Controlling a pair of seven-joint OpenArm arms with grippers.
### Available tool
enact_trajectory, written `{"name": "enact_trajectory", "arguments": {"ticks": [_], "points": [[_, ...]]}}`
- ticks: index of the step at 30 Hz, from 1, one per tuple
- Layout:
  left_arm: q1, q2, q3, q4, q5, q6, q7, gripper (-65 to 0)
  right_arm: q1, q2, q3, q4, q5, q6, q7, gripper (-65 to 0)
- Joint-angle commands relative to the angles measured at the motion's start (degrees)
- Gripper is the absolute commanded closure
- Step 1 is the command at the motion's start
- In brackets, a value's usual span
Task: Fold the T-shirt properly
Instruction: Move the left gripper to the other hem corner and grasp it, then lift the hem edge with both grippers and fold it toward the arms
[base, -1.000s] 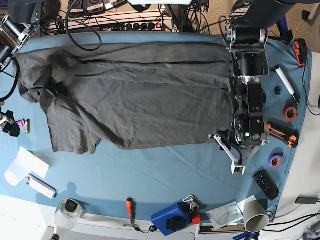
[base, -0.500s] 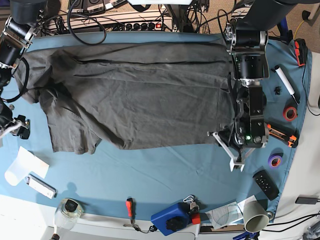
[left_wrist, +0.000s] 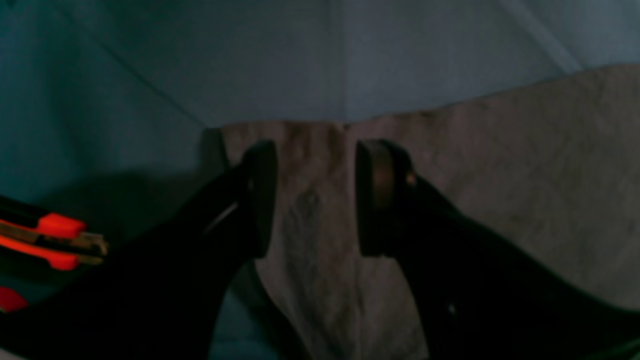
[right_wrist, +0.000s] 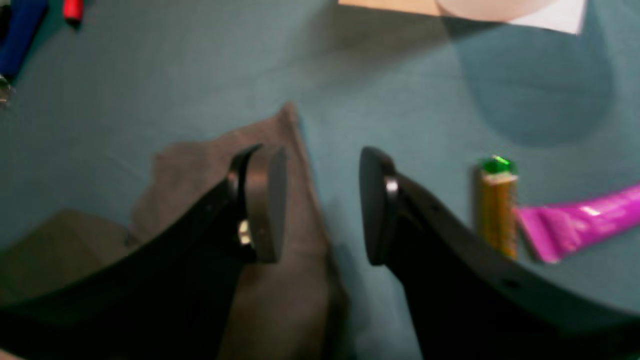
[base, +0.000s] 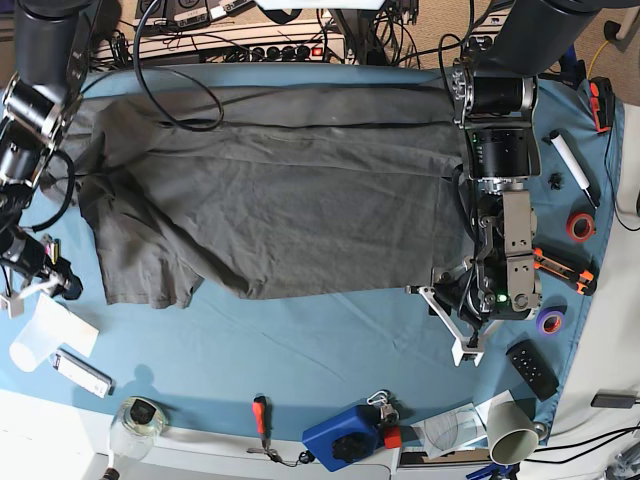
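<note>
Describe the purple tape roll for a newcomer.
Find the grey T-shirt on the blue cloth. Right of it in the base view, beyond the arm, sits the small purple roll, just above the black remote. The similar roll higher up is red.

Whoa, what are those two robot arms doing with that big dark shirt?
They're in the middle of folding the dark grey short-sleeved cotton T-shirt, which lies rumpled on a teal-blue cloth. Neither arm is holding it right now. The black left gripper is open over one lower corner. The black right gripper is open too, near the edge on the other side, close to a small gold tube with a green end. The shirt isn't neatly folded yet.
</note>
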Motion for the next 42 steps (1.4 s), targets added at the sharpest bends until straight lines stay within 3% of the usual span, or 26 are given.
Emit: {"name": "enact_trajectory", "arguments": {"ticks": [1, 5, 8, 14, 22, 42], "points": [[-1.84, -0.13, 0.00, 0.90, -0.68, -0.07, -0.22, -24.7, 2.80, 1.49, 0.24, -0.26, 1.09, 0.50, 1.27, -24.3], [-1.84, -0.13, 0.00, 0.90, -2.71, -0.48, 0.55, -24.7, 3.96, 1.64, 0.24, -2.67, 0.72, 0.33, 2.47, -24.3], [-1.84, -0.13, 0.00, 0.90, -3.43, -0.92, 0.90, -24.7, 3.96, 1.62, 0.24, -4.81, -3.96, -1.55, 4.68, -24.3], [-1.84, -0.13, 0.00, 0.92, -3.63, -0.92, 1.03, -24.7, 3.80, 0.66, 0.24, -10.45, -4.26, -1.14, 5.97, -24.2], [-1.81, -0.13, 0.00, 0.90, -3.63, -0.92, 1.49, -24.7, 3.08, -3.43, 0.24, -10.45, -4.28, -0.55, 4.15, -24.2], [1.99, -0.13, 0.00, 0.87, -3.63, -0.90, -0.76, -24.7, 1.57, -6.25, 0.24, -10.45, -2.75, -0.24, 1.31, -24.2]]}}
